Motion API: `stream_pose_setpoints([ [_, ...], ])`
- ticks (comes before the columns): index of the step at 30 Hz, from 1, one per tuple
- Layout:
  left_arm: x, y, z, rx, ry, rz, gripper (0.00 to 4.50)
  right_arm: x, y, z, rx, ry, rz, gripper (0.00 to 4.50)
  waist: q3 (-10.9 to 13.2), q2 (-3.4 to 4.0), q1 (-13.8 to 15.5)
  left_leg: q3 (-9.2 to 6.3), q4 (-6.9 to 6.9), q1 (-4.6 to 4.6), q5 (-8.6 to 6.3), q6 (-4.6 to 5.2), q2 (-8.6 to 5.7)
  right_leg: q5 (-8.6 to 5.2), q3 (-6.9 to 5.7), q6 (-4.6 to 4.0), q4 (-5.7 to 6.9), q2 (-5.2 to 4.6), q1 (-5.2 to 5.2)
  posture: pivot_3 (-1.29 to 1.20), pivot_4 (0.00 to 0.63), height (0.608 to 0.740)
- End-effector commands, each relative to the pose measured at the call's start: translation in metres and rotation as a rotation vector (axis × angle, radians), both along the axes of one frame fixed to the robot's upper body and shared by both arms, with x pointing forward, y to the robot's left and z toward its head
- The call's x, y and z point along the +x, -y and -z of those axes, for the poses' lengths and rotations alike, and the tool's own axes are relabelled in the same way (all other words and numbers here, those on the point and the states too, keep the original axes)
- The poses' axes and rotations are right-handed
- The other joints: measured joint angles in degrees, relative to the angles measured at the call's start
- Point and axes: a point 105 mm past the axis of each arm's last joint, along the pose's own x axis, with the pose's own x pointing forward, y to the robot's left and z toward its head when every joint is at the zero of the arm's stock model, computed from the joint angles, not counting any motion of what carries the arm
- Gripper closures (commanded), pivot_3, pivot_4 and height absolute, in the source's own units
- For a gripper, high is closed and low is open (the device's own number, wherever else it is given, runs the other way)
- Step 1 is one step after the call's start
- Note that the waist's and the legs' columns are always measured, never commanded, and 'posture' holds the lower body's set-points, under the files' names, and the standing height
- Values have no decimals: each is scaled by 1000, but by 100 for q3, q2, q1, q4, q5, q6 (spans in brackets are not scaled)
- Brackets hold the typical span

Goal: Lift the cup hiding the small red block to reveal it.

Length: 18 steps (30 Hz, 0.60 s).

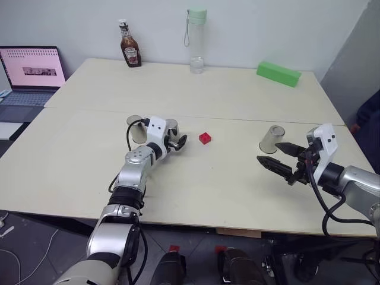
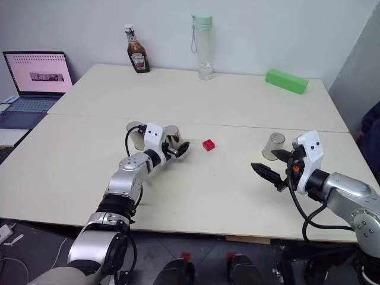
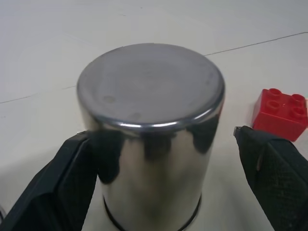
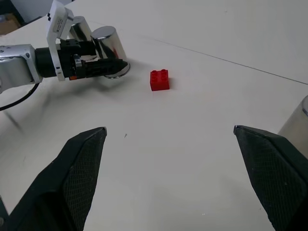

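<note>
The small red block point(image 1: 205, 138) lies uncovered on the table, near its middle. Just to its left a steel cup point(image 3: 151, 139) stands upside down on the table. My left gripper point(image 1: 173, 136) is open around that cup, one finger on each side, with a gap showing on the block's side. A second cup point(image 1: 136, 127) stands behind the left gripper. A third cup point(image 1: 272, 138) stands upside down at the right. My right gripper point(image 1: 276, 155) hovers open just in front of it, with nothing between its fingers.
A ketchup bottle point(image 1: 130, 47), a clear water bottle point(image 1: 196, 41) and a long green block point(image 1: 278, 73) stand along the far side of the table. An open laptop point(image 1: 32, 74) sits on a lower desk at the far left.
</note>
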Motion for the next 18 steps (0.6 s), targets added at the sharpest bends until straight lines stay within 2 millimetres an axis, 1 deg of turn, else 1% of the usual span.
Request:
stream_pose_setpoints([
  [1, -18, -10, -34, 35, 34, 40, 42, -2, -2, -4, -6, 27, -26, 0, 0, 0, -14, -1, 0, 0, 0, 0, 0, 0, 0, 0, 0, 0, 0, 0, 150, 740],
  [4, -48, -28, -51, 102, -19, 60, 42, -4, -3, -2, 3, 15, -34, 0, 1, -1, -110, 1, -11, 1, 0, -1, 6, -1, 10, -2, -2, -12, -2, 0, 150, 740],
  [6, -70, -46, -57, 143, -75, 66, 42, -4, -2, -2, 1, 12, -34, 0, 2, -1, -139, -1, -18, 4, 0, -1, 4, -3, 7, -5, -1, -24, -6, 0, 150, 740],
  [8, -85, -54, -60, 159, -119, 81, 42, -4, -1, -1, 2, 8, -35, 0, 1, -1, -151, -4, -19, 7, 0, -1, 6, -7, 5, -10, 1, -24, -5, 0, 150, 740],
  [9, -99, -58, -63, 176, -143, 118, 42, -5, 0, -1, -1, 3, -39, 0, 1, 0, -149, -4, -20, 12, 0, -1, 5, -9, 4, -14, 3, -24, -3, 0, 150, 740],
  [11, -127, -61, -72, 165, -181, 202, 42, -8, 1, -2, -6, -7, -51, 0, 1, 0, -157, -4, -22, 13, 0, -1, 6, -11, 1, -15, 1, -23, -3, 0, 150, 740],
  [12, -135, -63, -76, 157, -190, 221, 42, -9, 2, -2, -10, -10, -55, 0, 4, 0, -156, -1, -25, 16, 0, -1, 4, -12, 0, -18, 0, -24, -2, 0, 150, 740],
  [16, -146, -83, -79, 184, -218, 178, 42, -11, 5, -3, -24, -23, -67, 0, 4, -2, -121, -8, -23, 14, 1, -1, -1, -15, -5, -21, -3, -28, -1, 0, 150, 740],
  [18, -146, -89, -78, 193, -214, 162, 42, -13, 4, -1, -34, -34, -85, 0, 4, -2, -120, -8, -23, 18, 1, -1, -1, -31, -4, -47, -3, -28, 2, 0, 150, 740],
])
